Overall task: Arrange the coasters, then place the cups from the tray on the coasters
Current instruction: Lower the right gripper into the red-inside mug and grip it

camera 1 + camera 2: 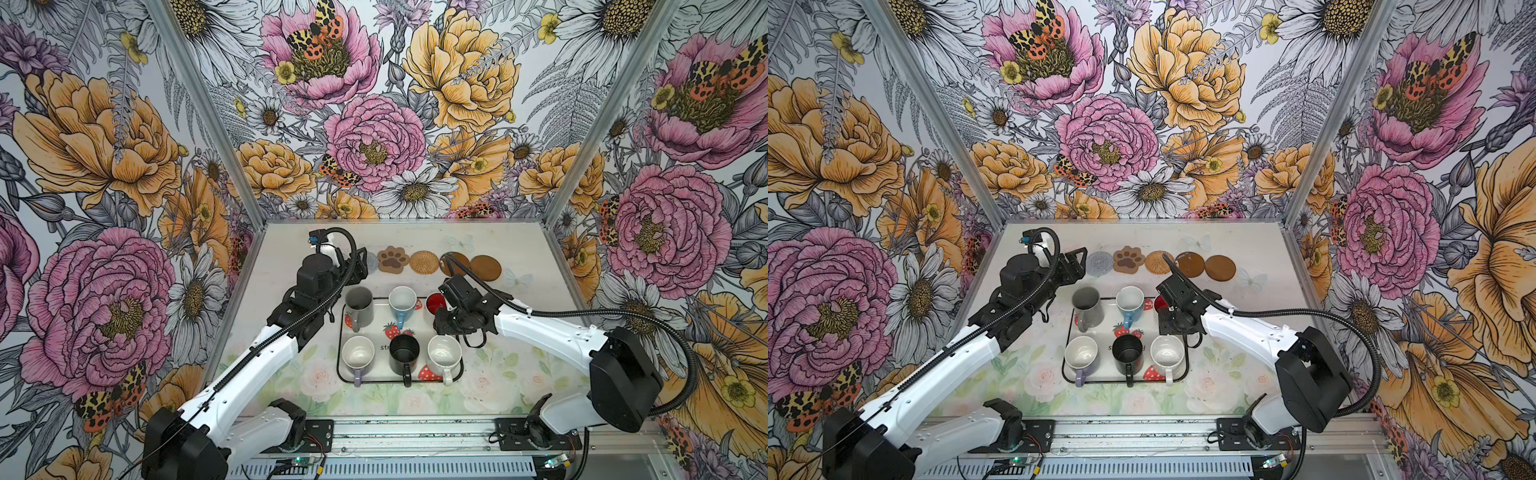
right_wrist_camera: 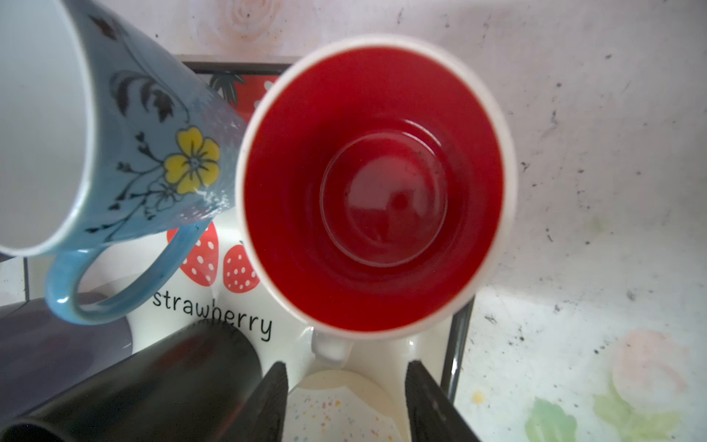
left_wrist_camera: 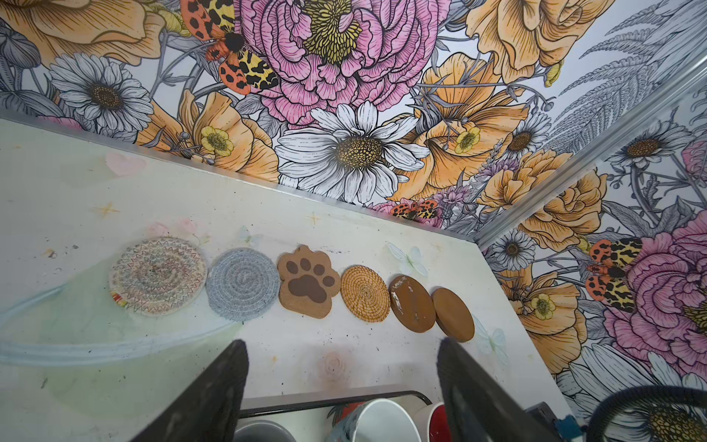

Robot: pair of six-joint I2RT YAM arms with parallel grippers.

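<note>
In both top views your left claw (image 1: 1077, 259) hangs near the coasters (image 1: 1128, 259) lined along the counter's (image 1: 1225, 340) far side; six cups (image 1: 1128, 300) stand on the tray (image 1: 1109, 320), floral walls (image 1: 1142, 104) around. Left wrist view: it gapes, empty. Right wrist view: your right claw (image 2: 346, 365), parted, holds nothing, short of the red-lined cup's (image 2: 375, 183) handle.

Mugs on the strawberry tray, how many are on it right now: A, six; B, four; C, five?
A: six stand on the tray: grey mug, blue mug, red-lined mug, lavender mug, black mug, speckled mug.
</note>
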